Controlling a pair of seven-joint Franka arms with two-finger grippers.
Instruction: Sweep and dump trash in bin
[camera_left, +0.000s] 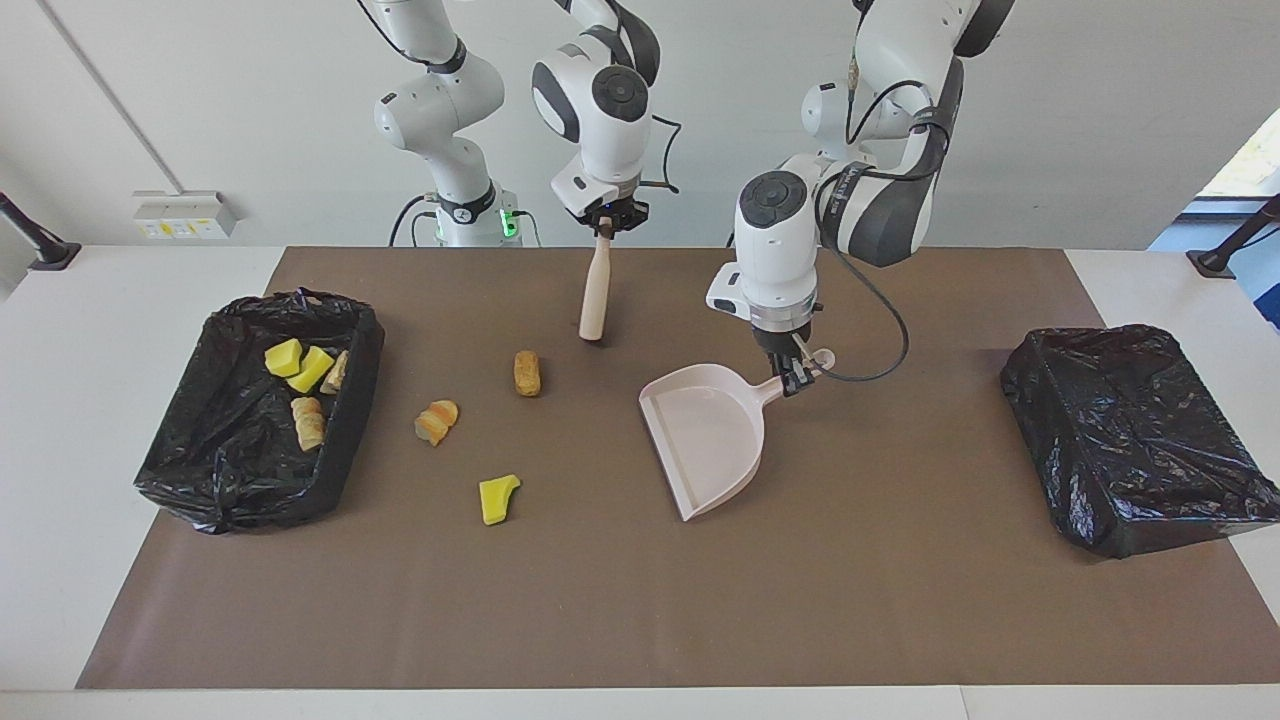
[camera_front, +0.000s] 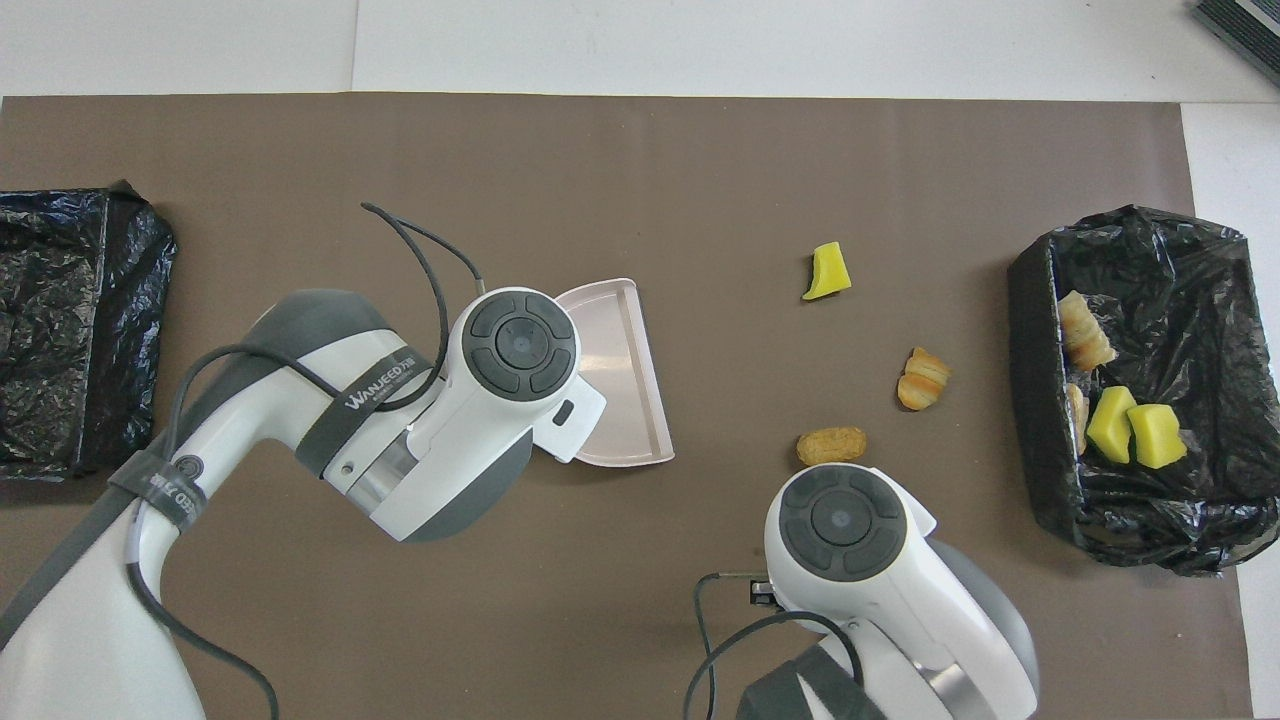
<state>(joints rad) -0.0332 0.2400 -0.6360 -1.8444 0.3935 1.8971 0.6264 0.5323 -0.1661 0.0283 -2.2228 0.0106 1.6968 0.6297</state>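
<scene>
My left gripper (camera_left: 797, 378) is shut on the handle of the pale pink dustpan (camera_left: 705, 435), which lies on the brown mat with its open mouth toward the right arm's end; the pan also shows in the overhead view (camera_front: 620, 370). My right gripper (camera_left: 603, 228) is shut on an upright wooden brush handle (camera_left: 595, 295) whose lower end is at the mat. Loose trash lies between the brush and the bin: a brown roll (camera_left: 527, 372) (camera_front: 832, 445), a croissant piece (camera_left: 437, 421) (camera_front: 923, 378) and a yellow wedge (camera_left: 497, 498) (camera_front: 826, 272). The black bin (camera_left: 200, 450) (camera_front: 1180, 280) at the right arm's end holds several pieces.
A second black-bagged box (camera_left: 1130, 440) (camera_front: 60, 330) stands at the left arm's end of the table. The brown mat (camera_left: 640, 620) covers most of the table. In the overhead view both arms hide their own grippers.
</scene>
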